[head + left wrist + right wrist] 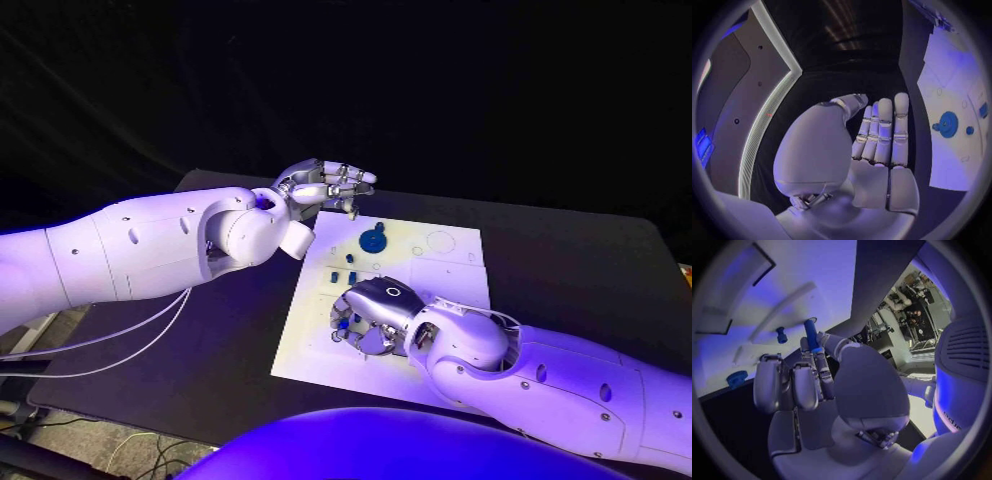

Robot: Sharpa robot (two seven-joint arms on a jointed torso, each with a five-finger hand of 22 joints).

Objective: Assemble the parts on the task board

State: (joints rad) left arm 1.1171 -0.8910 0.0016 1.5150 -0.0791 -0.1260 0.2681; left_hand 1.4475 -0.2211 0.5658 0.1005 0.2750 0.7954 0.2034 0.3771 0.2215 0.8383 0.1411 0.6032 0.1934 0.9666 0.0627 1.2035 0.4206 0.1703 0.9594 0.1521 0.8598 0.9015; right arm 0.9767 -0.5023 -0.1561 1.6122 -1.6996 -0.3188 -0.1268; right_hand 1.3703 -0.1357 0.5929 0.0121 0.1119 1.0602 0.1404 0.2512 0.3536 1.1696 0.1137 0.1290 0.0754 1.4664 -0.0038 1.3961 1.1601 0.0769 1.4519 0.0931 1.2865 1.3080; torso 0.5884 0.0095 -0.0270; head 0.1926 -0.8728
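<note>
Blue peg (811,335) sits pinched in the right hand (378,312), held high over the near part of the white task board (447,275) — likely for seating it. Left hand (320,188) hovers empty, fingers loosely curled, off the board's far corner — clear of the work.

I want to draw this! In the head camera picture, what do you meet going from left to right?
White left arm → silver left hand → round blue gear part on the white task board → white right arm.
</note>
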